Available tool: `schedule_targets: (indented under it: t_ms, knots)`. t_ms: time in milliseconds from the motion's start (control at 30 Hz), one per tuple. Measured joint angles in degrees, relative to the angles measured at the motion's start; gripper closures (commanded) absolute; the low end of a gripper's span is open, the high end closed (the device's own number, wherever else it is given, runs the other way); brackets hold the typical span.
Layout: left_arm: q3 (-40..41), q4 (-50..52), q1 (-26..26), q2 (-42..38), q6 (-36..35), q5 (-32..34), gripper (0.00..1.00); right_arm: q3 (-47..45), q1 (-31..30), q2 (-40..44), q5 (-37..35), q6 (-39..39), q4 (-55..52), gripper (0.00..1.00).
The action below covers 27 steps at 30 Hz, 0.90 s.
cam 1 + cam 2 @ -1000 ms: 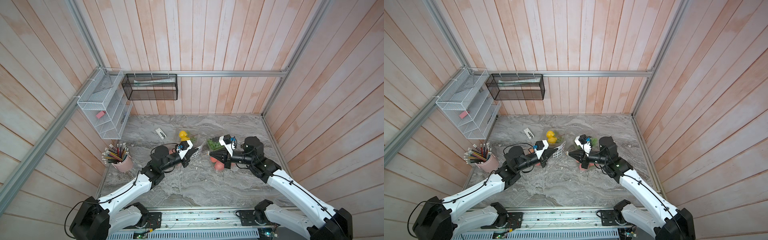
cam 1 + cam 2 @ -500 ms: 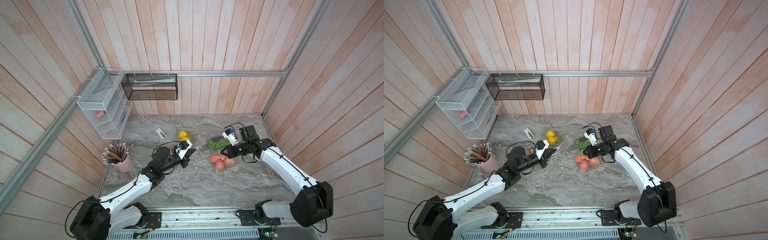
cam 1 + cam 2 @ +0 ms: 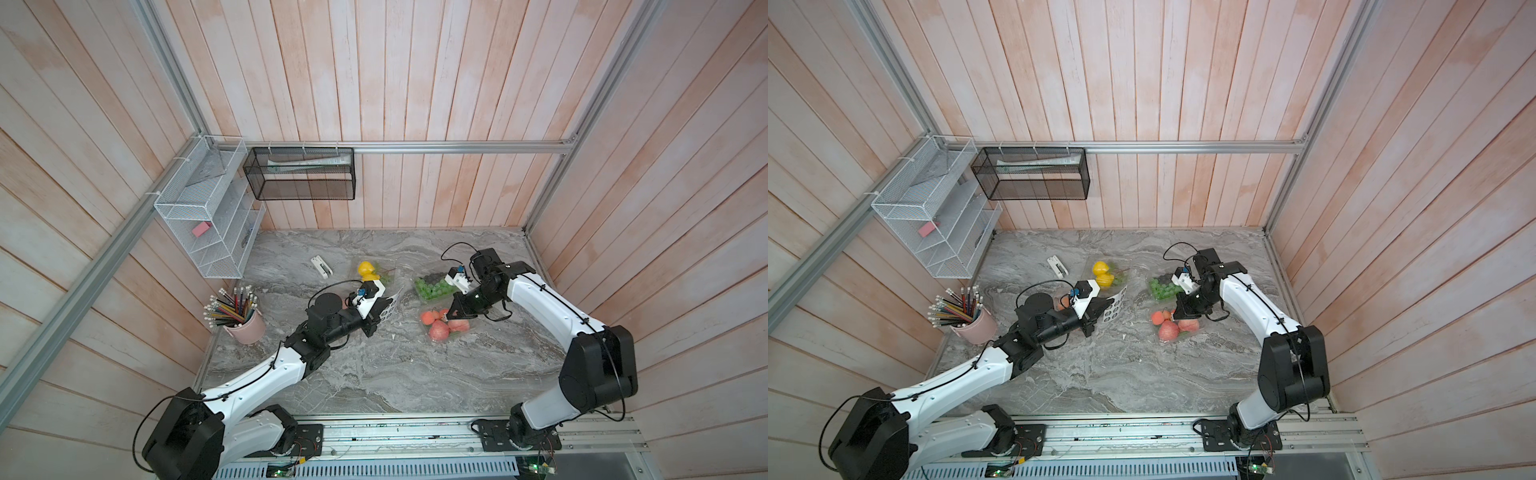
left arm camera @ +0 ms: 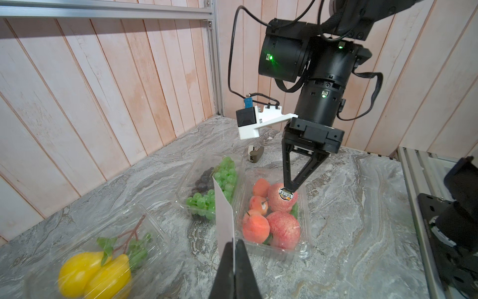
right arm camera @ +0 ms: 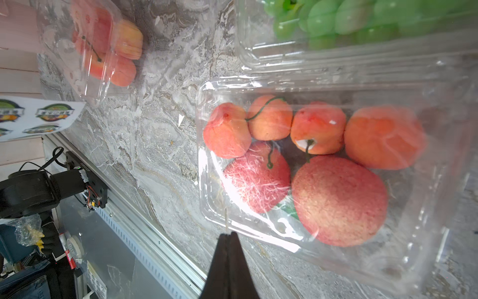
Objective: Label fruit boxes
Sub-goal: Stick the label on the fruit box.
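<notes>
Three fruit boxes lie side by side: yellow fruit (image 3: 368, 270), green and dark grapes (image 3: 432, 289), red-orange apples (image 3: 444, 326). A fourth box of orange fruit (image 5: 103, 46) lies by the left arm. My left gripper (image 4: 234, 248) is shut on the edge of the white sticker sheet (image 4: 223, 217), which it holds upright above the table. My right gripper (image 4: 288, 190) points down over the apple box (image 4: 302, 233), shut on a round sticker (image 4: 285, 194) right at the clear lid. Whether the sticker touches the lid I cannot tell.
A pink cup of pencils (image 3: 245, 320) stands at the table's left edge. A small white stapler (image 3: 322, 266) lies to the left of the yellow fruit. A white wire shelf (image 3: 208, 224) and a black mesh basket (image 3: 301, 174) hang on the walls.
My right gripper has left the sticker sheet, swung right and come down over the apple box with a sticker in its tips. The left arm has barely moved.
</notes>
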State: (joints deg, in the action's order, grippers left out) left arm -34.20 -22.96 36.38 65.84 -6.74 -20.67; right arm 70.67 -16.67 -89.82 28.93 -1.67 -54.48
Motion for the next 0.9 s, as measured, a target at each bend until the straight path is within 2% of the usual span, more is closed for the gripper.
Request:
schedule_targets:
  t_ms: [900]
  knots:
    - [0.0, -1.0, 0.0, 0.8, 1.0, -0.1, 1.0, 1.9, 0.7, -5.2, -1.1, 0.4, -0.9, 1.0]
